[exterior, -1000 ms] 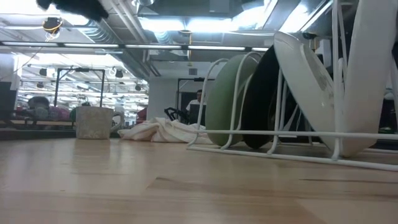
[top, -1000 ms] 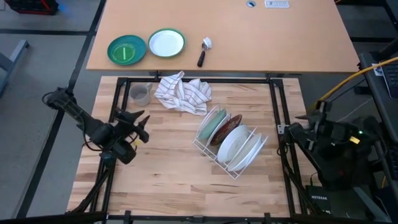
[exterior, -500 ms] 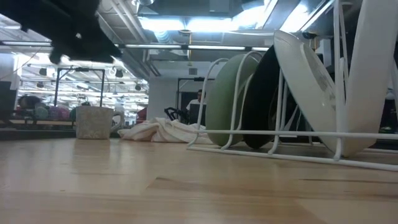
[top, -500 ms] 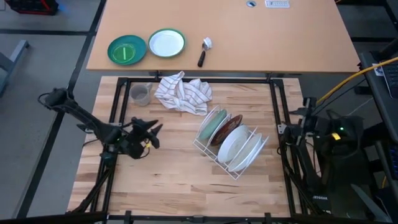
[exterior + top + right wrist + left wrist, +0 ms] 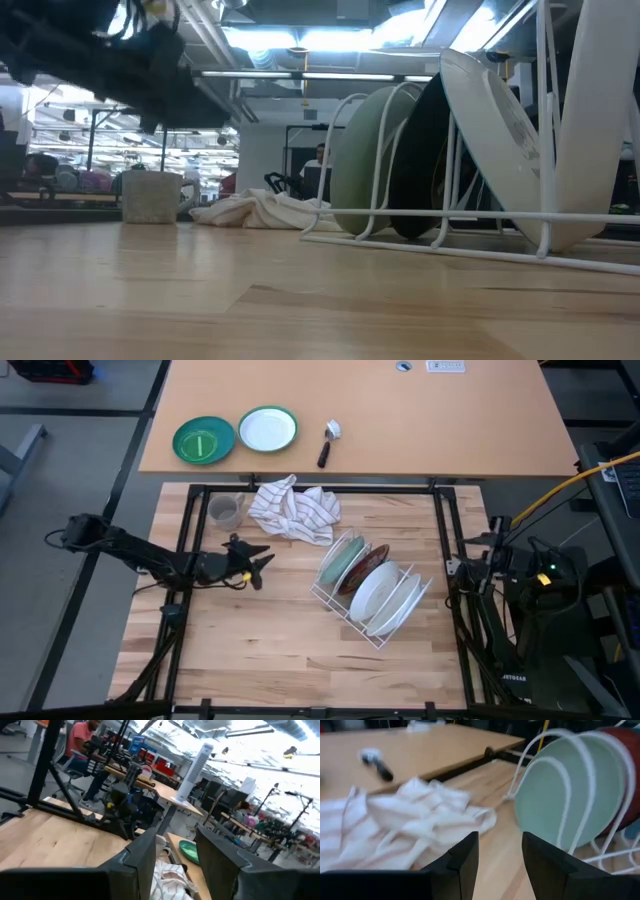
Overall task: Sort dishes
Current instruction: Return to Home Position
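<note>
A white wire rack (image 5: 330,598) stands right of the table's middle with several plates on edge between its hoops. These are a light blue plate (image 5: 344,558) at the far-left end, a dark red plate (image 5: 368,566) behind it, then white plates (image 5: 382,598). My left gripper (image 5: 262,560) is open and empty above the wood, left of the rack and pointing at it. In the left wrist view (image 5: 500,865) the light blue plate (image 5: 560,800) and dark red plate (image 5: 627,765) lie ahead. My right gripper (image 5: 175,862) is open and empty at the table's right edge (image 5: 470,567).
A striped white cloth (image 5: 295,510) lies crumpled at the far side, with a small grey mug (image 5: 226,512) to its left. On the tan table beyond are a green plate (image 5: 204,441), a green-rimmed white plate (image 5: 268,429) and a dark-handled tool (image 5: 327,444). People sit in the room behind.
My left gripper has reached toward the table's right edge, toward the rack, its arm stretching out flatter and coming lower into the low view. My right arm has shifted a little at the table's right edge.
</note>
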Tool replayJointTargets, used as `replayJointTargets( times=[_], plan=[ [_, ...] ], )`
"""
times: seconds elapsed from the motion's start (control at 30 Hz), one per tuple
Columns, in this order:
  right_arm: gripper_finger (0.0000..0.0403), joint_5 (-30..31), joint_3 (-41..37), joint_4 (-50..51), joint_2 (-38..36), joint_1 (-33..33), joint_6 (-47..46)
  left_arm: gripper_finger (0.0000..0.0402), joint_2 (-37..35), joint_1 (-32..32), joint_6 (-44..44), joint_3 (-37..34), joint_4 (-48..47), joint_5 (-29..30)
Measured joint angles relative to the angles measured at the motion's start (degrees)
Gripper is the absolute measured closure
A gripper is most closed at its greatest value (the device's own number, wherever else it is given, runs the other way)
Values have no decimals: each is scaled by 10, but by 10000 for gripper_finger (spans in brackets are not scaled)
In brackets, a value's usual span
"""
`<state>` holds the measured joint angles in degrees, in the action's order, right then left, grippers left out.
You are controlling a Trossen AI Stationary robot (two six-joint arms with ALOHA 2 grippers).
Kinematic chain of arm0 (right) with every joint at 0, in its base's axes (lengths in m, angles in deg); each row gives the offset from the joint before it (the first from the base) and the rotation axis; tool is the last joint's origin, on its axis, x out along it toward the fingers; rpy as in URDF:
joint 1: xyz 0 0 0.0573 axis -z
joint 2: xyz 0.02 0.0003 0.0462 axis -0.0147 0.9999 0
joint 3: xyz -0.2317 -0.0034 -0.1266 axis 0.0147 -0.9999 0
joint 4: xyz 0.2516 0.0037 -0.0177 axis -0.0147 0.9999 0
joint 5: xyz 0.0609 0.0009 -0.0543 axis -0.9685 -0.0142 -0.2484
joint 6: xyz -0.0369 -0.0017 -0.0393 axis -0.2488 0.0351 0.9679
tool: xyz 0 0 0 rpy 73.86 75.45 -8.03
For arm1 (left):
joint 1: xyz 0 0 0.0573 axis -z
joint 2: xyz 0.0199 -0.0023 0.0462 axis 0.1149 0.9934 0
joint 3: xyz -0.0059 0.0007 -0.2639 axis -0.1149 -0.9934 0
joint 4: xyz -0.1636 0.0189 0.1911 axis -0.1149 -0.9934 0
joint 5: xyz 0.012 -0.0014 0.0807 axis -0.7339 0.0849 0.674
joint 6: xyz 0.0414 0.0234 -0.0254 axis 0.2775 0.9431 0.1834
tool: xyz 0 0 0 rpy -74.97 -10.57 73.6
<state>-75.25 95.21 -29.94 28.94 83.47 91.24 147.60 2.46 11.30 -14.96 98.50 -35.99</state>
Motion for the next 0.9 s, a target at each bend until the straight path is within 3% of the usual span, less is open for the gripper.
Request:
replayJointTargets(
  times=[0.17,0.47,0.67,0.8,0.9],
  plan=[
    [258,27,0,-41,0,-14,0,260,-46,-29,-44,-60,1,-35],
    [258,45,-8,-48,39,-123,5,260,-154,-31,-61,-126,2,-48],
    [258,49,-35,-48,70,-218,38,260,-212,-34,-30,-127,-7,-42],
    [258,101,-72,-48,88,-267,72,260,-235,-47,-10,-127,-8,-19],
    [258,106,-110,-79,97,-293,80,260,-241,-61,-11,-127,-11,-15]
  ],
)
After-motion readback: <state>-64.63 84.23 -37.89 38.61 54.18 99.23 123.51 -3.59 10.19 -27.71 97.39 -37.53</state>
